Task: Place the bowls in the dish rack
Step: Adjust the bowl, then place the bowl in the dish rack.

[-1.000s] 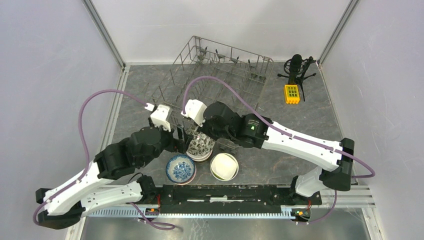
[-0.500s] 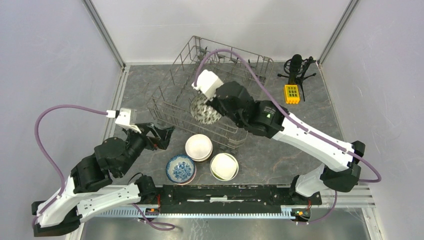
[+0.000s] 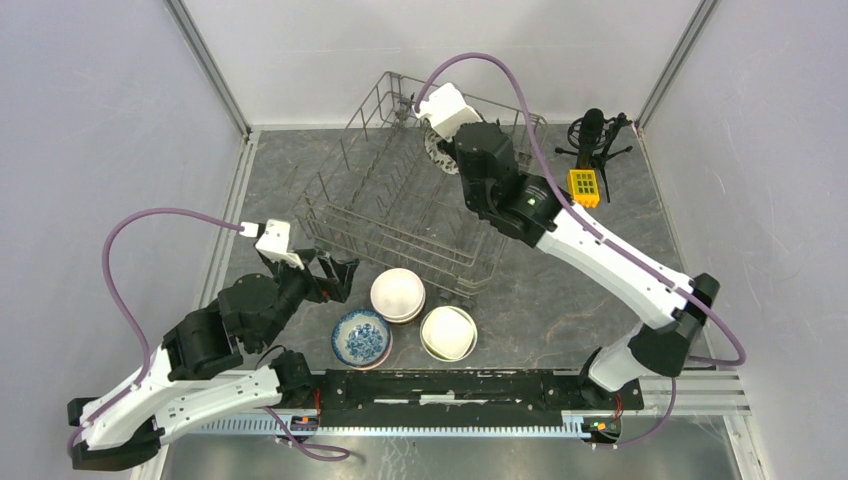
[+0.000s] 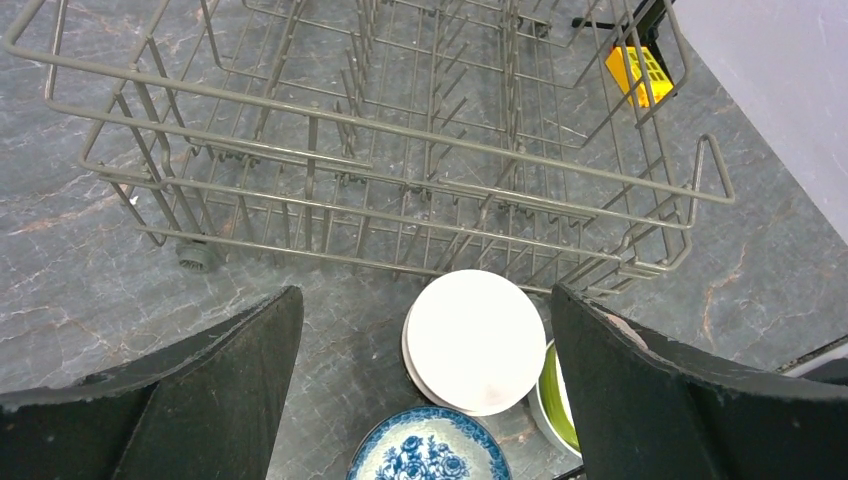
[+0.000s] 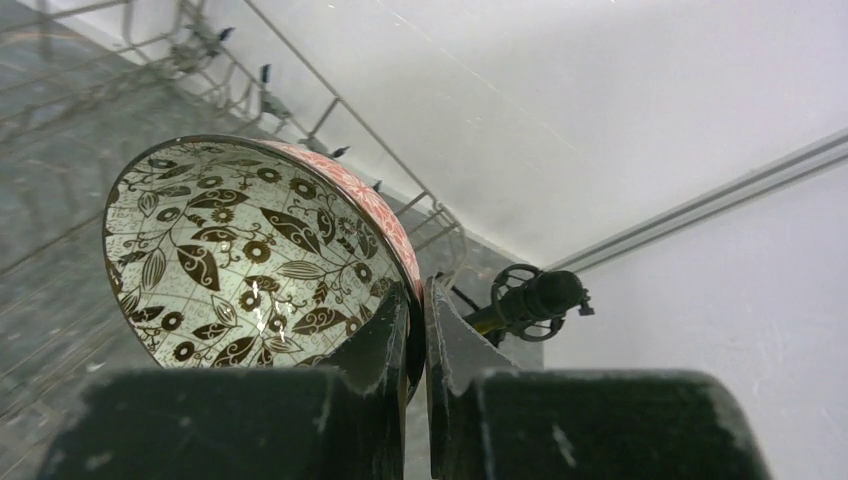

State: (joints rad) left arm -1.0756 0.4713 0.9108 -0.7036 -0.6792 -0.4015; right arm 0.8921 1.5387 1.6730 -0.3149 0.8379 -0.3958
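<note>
Right pincer point(image 5: 418, 300) is clamped on the rim of a leaf-patterned bowl point(image 5: 250, 250), held tilted over the far end of the rack point(image 3: 400, 200). Left pincer point(image 4: 420, 330) is wide open and empty, near the rack's front side, above the white bowl point(image 3: 398, 293). Blue bowl point(image 3: 361, 337) and green bowl point(image 3: 447, 332) sit beside it on the grey marbled counter point(image 3: 560, 290). White walls; microphone point(image 3: 592, 135) and yellow block point(image 3: 583, 187) at the far right.

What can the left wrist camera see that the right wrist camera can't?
Only the left wrist view shows the white bowl, the blue-and-white bowl and the green bowl on the table, below the open left gripper. Only the right wrist view shows the leaf-patterned bowl, its rim pinched by the right gripper. Both show the dish rack.
</note>
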